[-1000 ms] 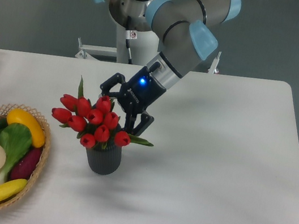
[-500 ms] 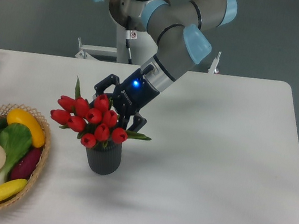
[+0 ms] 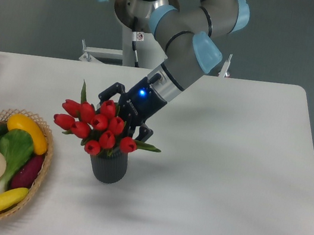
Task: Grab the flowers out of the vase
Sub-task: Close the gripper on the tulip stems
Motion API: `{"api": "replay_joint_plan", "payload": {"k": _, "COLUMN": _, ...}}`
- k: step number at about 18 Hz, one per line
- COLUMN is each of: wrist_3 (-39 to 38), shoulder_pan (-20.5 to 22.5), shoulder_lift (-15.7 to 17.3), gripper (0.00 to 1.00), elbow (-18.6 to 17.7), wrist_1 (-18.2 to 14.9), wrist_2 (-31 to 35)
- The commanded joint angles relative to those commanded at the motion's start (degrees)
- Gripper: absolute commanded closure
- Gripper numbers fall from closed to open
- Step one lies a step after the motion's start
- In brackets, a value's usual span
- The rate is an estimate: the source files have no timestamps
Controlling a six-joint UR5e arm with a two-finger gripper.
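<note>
Flowers [image 3: 98, 127] seated in the vase [image 3: 108, 167], near the front-left of the desk [image 3: 227, 165], buds spreading wider than the rim. Vase just right of the woven basket [image 3: 39, 173] of fruit and vegetables, not touching it. Gripper [image 3: 125, 117] tucked in behind the bunch, on the side away from the camera, at bud height. Jaws look parted, 1 dark finger [image 3: 143, 133] showing to the right of the buds, another [image 3: 108, 91] above and behind them; hard to tell whether either touches a bud or a stem, since the blooms hide the tips.

Step in hand, by the look of it: settling the jaws around the bunch before closing. Best done low, below the heads, where the tied stems make 1 firm bundle just above the vase rim. Closing at bud height would likely crush or scatter the heads and hold little. Worth dropping the tips a little and centring the stems between them, so that no leaf [image 3: 147, 147] gets pinched alone.

Once closed, a straight lift along the axis of the vase seems wise. Any sideways pull would likely drag the light pot across the desk, or tip it toward the basket. Slow at first, watching for the vase rising with the stems; if it does, a pause and a firmer, lower grip.
</note>
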Motion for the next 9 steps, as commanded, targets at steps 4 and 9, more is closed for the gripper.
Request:
{"api": "replay_joint_plan", "payload": {"k": 4, "wrist_3": -0.26, "shoulder_pan": -0.18, "shoulder_lift": 0.09, "gripper": 0.30, "elbow": 0.17, "wrist_1": 0.00, "wrist_2": -0.09}}
{"api": "replay_joint_plan", "payload": {"k": 9, "wrist_3": -0.27, "shoulder_pan": -0.18, "shoulder_lift": 0.18, "gripper": 0.53, "elbow": 0.35, "wrist_1": 0.00, "wrist_2": -0.35}}
